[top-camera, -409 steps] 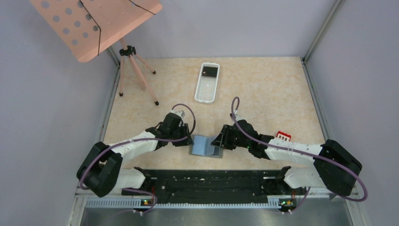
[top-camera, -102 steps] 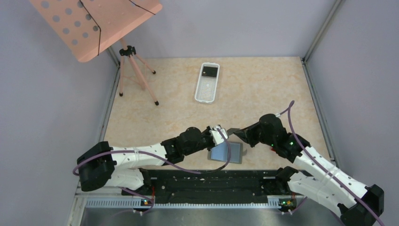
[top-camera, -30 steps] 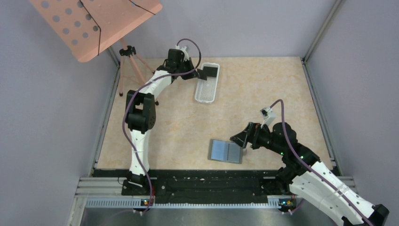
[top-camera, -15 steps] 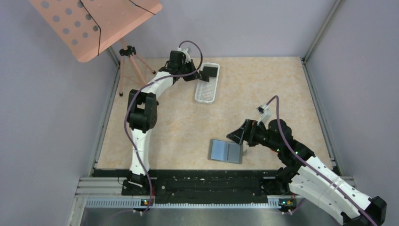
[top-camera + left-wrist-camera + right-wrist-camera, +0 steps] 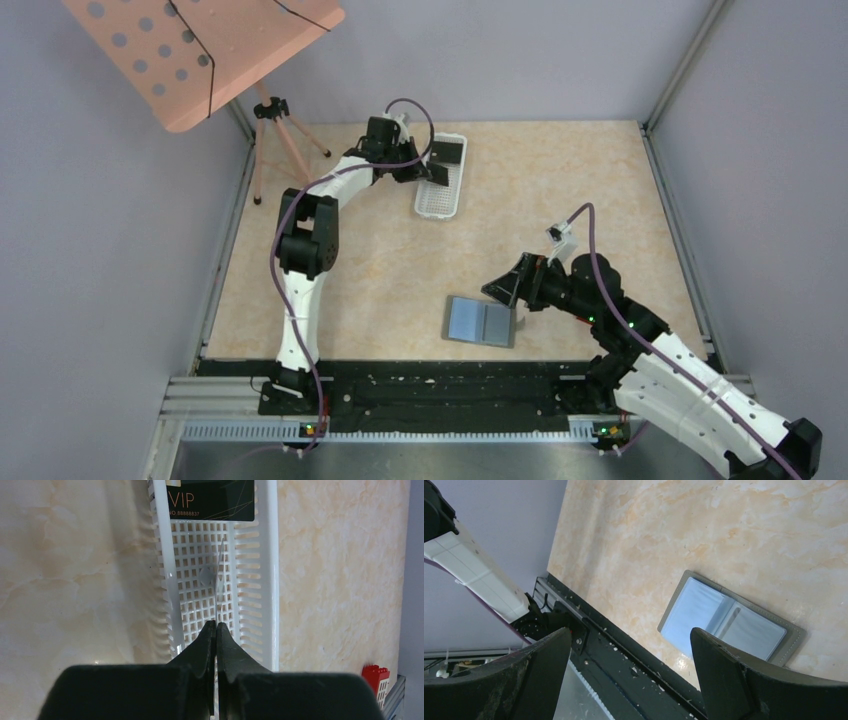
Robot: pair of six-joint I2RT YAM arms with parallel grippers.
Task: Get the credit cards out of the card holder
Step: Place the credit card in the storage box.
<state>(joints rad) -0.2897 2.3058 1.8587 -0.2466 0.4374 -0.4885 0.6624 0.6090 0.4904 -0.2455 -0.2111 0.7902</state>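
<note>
Top external: left arm (image 5: 322, 190) outstretched, left pincer (image 5: 216, 624) gripping credit card (image 5: 219, 580) over basket (image 5: 267, 580); right pincer (image 5: 503, 288) wide near card holder (image 5: 480, 322).

A white basket (image 5: 441, 203) (perforated) sits near a pink stand (image 5: 250, 50).

The left arm (image 5: 335, 180) reaches to the far side of the surface (image 5: 560, 190). Its jaws are pinched together over the near left rim of a white perforated basket (image 5: 436, 200). Just beyond those jaws, a black card (image 5: 447, 152) lies in the basket's far end. The right arm (image 5: 600, 300) bends inward with its jaws spread wide. Just near-left of them, the card holder (image 5: 482, 321) lies open and flat, blue-grey pockets up. Well to the left of the left jaws stands a pink perforated music stand (image 5: 200, 50) on a tripod.
</note>
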